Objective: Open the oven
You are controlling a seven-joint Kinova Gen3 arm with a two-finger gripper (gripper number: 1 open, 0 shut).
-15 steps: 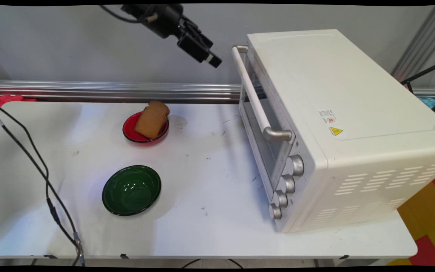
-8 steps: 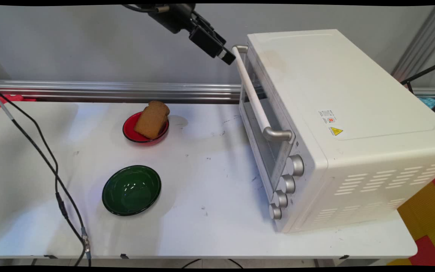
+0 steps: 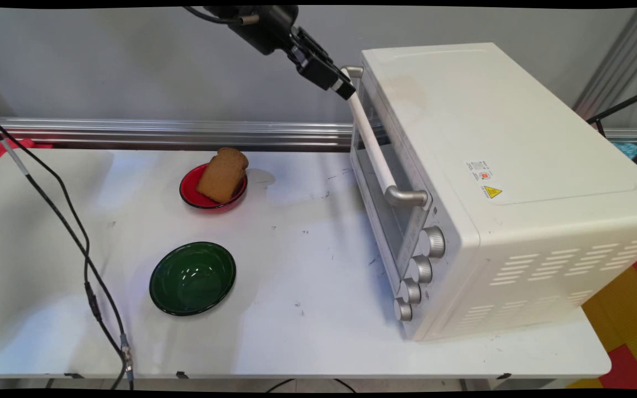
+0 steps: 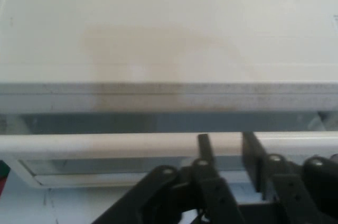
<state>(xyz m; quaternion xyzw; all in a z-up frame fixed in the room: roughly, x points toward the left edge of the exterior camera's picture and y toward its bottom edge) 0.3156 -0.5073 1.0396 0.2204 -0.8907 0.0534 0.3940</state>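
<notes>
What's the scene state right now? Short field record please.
hand: at the far end of the oven handle, fingers either side of the bar
oven: white, on the table's right, door shut, four knobs near its front corner
red dish: holds a slice of bread
green bowl: nearer the camera than the red dish
table: white, scuffed
cables: black, hang at left
</notes>
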